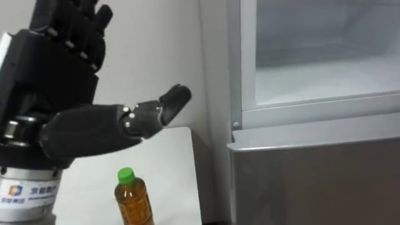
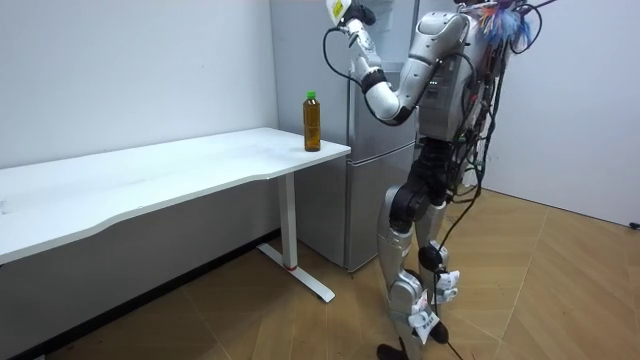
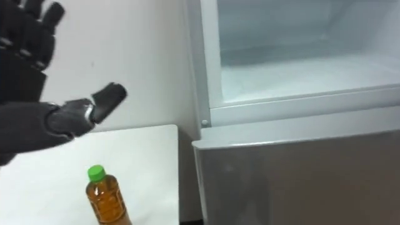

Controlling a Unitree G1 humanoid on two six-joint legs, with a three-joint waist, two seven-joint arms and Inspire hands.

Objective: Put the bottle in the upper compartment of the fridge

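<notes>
A bottle (image 1: pixel 133 200) of amber liquid with a green cap stands upright on the white table (image 1: pixel 169 156), close to its corner beside the fridge. My left hand (image 1: pixel 59 75) is raised high above the bottle, near the camera. Its fingers are straight and its thumb sticks out to the right; it holds nothing. The upper fridge compartment (image 1: pixel 325 69) stands open on the right and shows a white inside. In the room view the bottle (image 2: pixel 312 122) is on the table's end, and my left hand (image 2: pixel 350 14) is up by the fridge's top.
The grey lower fridge door (image 1: pixel 312 181) is closed under the open compartment. A white wall (image 1: pixel 150 50) runs behind the table. In the room view I stand on the wood floor right in front of the fridge (image 2: pixel 365 180), and the long table (image 2: pixel 150 180) stretches to the left.
</notes>
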